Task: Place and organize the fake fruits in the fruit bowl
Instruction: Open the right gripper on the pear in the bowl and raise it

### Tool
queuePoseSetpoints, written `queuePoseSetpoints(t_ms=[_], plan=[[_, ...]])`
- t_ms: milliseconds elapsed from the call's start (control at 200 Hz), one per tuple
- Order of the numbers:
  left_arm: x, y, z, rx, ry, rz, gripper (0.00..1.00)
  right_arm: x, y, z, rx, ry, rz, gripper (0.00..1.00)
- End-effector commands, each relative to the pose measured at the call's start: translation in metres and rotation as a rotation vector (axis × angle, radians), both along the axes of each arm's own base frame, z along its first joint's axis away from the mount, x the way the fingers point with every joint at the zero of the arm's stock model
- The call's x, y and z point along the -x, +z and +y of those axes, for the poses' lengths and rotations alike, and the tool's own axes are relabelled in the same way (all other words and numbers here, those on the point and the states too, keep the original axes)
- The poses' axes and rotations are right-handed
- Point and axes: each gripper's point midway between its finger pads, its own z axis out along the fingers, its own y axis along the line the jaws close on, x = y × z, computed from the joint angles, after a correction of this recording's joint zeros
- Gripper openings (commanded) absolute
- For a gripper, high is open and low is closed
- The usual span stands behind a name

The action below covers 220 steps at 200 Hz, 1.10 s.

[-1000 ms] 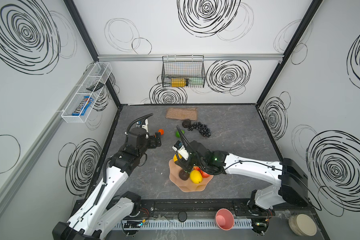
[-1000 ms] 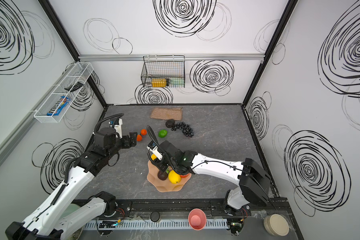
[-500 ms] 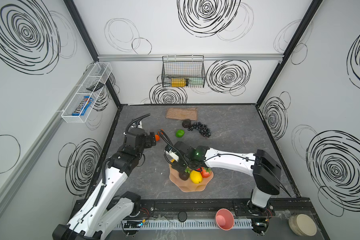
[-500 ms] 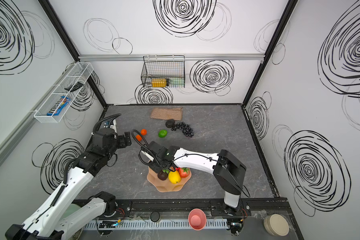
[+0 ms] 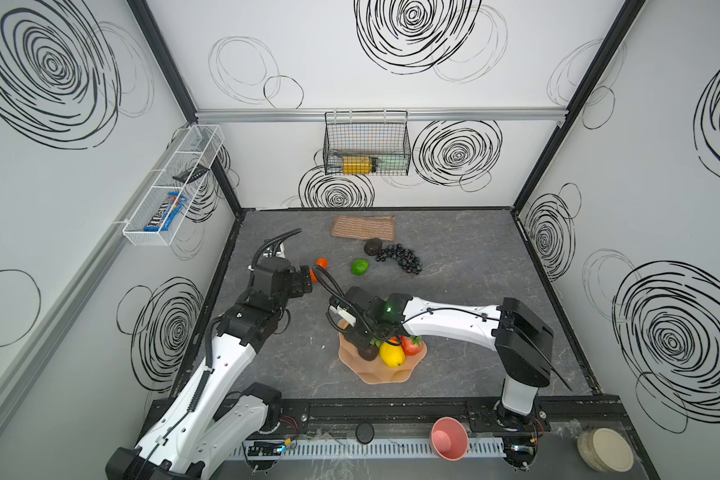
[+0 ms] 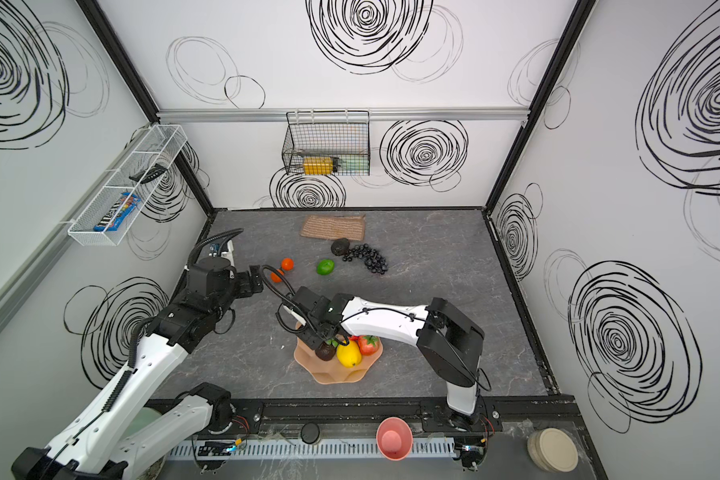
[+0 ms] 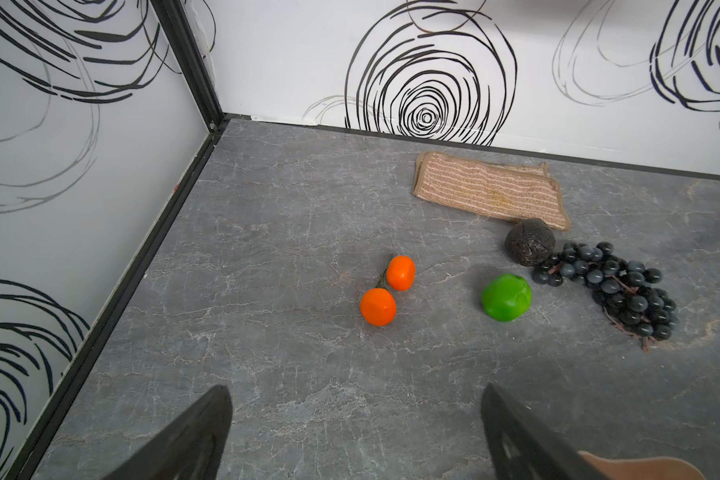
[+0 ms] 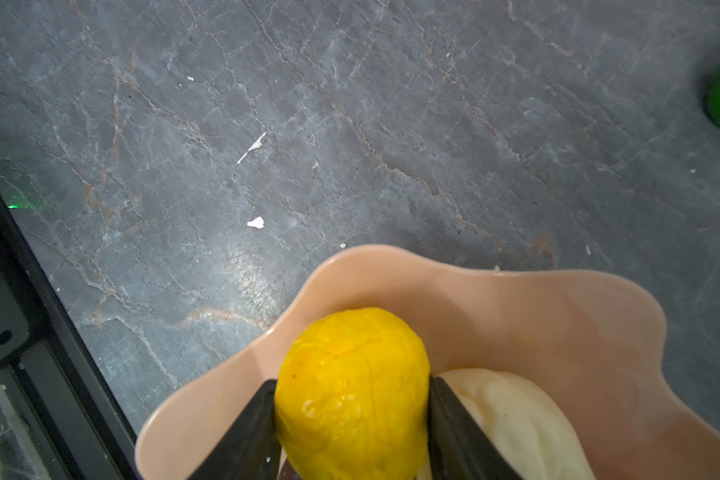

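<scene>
My right gripper (image 8: 352,382) is shut on a yellow lemon (image 8: 352,395), low over the left part of the peach fruit bowl (image 8: 433,266), beside a cream pear (image 8: 516,415). In both top views that gripper (image 5: 360,336) hides the held lemon. The bowl (image 5: 381,374) holds a second lemon (image 5: 391,353), a dark avocado (image 5: 366,353) and a strawberry (image 5: 411,345). My left gripper (image 7: 355,399) is open and empty, just short of two oranges (image 7: 400,272) (image 7: 378,306). A lime (image 7: 506,297), an avocado (image 7: 530,242) and a black grape bunch (image 7: 616,286) lie further right.
A tan woven mat (image 5: 363,227) lies by the back wall. A wire basket (image 5: 366,149) hangs on the back wall and a white rack (image 5: 171,187) on the left wall. A small pink cup (image 5: 449,438) and a round pale plate (image 5: 603,449) sit beyond the front rail.
My right arm has brought the lemon down into the bowl's left part. The left gripper has barely moved near the oranges.
</scene>
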Motion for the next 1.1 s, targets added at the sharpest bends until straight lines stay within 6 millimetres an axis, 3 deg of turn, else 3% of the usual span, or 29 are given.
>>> queuePoseSetpoints(t_ms=[0,325,605,881,1096], plan=[[-0.001,0.004,0.003,0.001,0.013,-0.023,0.97,0.0,-0.002,0.0,0.034,0.0,-0.007,0.55],[-0.001,0.004,0.004,0.001,0.013,-0.023,0.98,-0.001,0.005,0.0,0.026,-0.001,-0.025,0.67],[-0.003,0.003,0.003,0.007,0.01,-0.021,0.98,0.001,0.018,0.003,-0.01,0.002,-0.027,0.71],[-0.009,0.0,-0.006,0.067,-0.042,-0.017,0.98,-0.004,0.072,-0.002,-0.157,-0.02,-0.041,0.76],[-0.025,-0.002,-0.046,0.218,-0.195,0.019,0.93,-0.023,0.119,-0.045,-0.319,-0.125,-0.088,0.77]])
